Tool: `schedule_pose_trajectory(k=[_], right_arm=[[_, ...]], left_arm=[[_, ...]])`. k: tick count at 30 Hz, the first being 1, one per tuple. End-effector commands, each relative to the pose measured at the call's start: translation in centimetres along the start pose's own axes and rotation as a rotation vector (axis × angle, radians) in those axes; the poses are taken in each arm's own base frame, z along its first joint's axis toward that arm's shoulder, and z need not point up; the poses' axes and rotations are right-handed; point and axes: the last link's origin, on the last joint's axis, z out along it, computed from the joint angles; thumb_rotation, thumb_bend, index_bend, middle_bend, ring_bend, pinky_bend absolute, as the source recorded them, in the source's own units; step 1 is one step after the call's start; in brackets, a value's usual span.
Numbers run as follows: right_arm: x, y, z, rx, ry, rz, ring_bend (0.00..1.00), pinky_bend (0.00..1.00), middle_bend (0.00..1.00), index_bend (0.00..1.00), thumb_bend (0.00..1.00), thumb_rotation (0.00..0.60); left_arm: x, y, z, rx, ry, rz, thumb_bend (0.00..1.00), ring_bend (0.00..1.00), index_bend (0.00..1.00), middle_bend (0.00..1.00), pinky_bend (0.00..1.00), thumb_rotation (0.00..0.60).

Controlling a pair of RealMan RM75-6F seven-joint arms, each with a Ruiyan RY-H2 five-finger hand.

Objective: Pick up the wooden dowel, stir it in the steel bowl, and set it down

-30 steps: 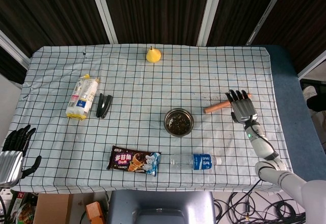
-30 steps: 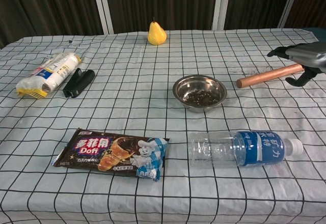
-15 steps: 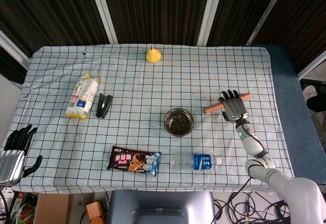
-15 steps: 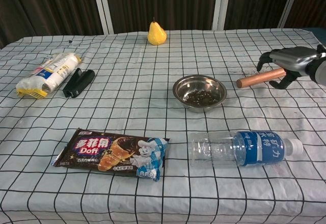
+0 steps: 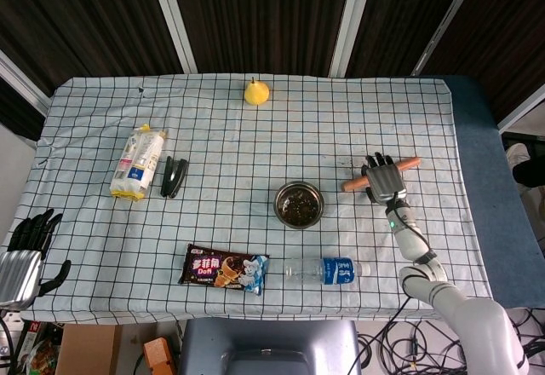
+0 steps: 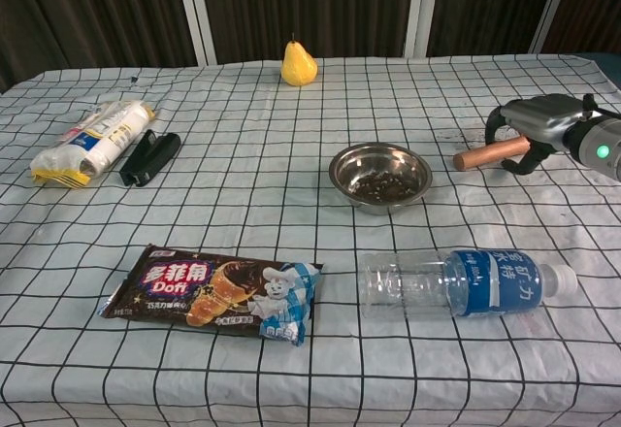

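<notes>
The wooden dowel [image 5: 351, 184] [image 6: 473, 157] lies on the checked cloth to the right of the steel bowl [image 5: 299, 204] [image 6: 380, 176], which holds dark bits. My right hand [image 5: 381, 179] [image 6: 529, 124] arches over the dowel's middle. Its fingers curl down the far side and the thumb closes in on the near side, so it grips the dowel. Both ends of the dowel stick out. My left hand [image 5: 25, 251] hangs off the table's front left corner with its fingers apart, holding nothing.
A clear water bottle [image 5: 328, 270] [image 6: 456, 281] lies in front of the bowl, with a chocolate snack pack [image 5: 224, 269] [image 6: 213, 291] to its left. A pear [image 5: 256, 91] stands at the far edge. A cracker pack [image 5: 137, 164] and a black clip [image 5: 174, 176] lie at the left.
My right hand has slid left along the dowel toward its middle, come down, and curled its fingers around it. The dowel, the bowl and my left hand have stayed put.
</notes>
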Motion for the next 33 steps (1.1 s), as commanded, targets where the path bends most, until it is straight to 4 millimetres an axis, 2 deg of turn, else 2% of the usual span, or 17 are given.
schedule_pose_trajectory(k=[1,6,9,12,14,17,23,28,33], right_arm=[[0.0,0.1,0.0,-0.006,0.007,0.0,0.1,0.21,0.19,0.45,0.36,0.6],[0.1,0.4,0.0,-0.015,0.022,-0.001,0.14,0.24,0.23,0.51,0.35,0.6],[0.0,0.5,-0.1,-0.018,0.025,-0.011,0.23,0.26,0.29,0.59,0.36,0.6],[0.5,0.4,-0.4,-0.012,0.075,0.006,0.35,0.35,0.39,0.71,0.36,0.6],[0.9,0.3,-0.7,-0.002,0.115,0.049,0.47,0.46,0.47,0.79,0.35,0.6],[1.8,0.4,-1.3,0.025,0.186,0.116,0.58,0.59,0.54,0.87,0.35,0.6],[3.2,1.2,-2.6,0.075,0.3,0.218,0.67,0.64,0.61,0.96,0.36,0.6],[4.0,1.5,-3.7,0.102,0.334,0.48,0.67,0.64,0.62,0.96,0.36,0.6],[4.1,2.0,-5.6,0.116,0.303,0.94,0.67,0.64,0.62,0.96,0.37,0.6]], left_arm=[[0.0,0.0,0.0,0.0,-0.001,0.0,0.37,0.0,0.0,0.0,0.04,0.6],[0.0,0.1,0.0,-0.004,0.0,0.0,0.37,0.0,0.0,0.0,0.04,0.6],[0.0,0.1,0.0,-0.002,0.0,0.0,0.37,0.0,0.0,0.0,0.04,0.6],[0.1,0.0,0.0,0.0,0.003,-0.001,0.37,0.0,0.0,0.0,0.04,0.6],[0.1,0.0,0.0,-0.001,0.004,-0.001,0.37,0.0,0.0,0.0,0.04,0.6],[0.2,0.0,-0.1,-0.003,0.006,-0.002,0.37,0.0,0.0,0.0,0.04,0.6],[0.2,0.1,-0.2,-0.007,0.006,-0.002,0.37,0.0,0.0,0.0,0.04,0.6],[0.3,0.2,-0.3,-0.009,0.011,-0.005,0.37,0.0,0.0,0.0,0.04,0.6],[0.3,0.2,-0.3,-0.01,0.012,-0.009,0.37,0.0,0.0,0.0,0.04,0.6]])
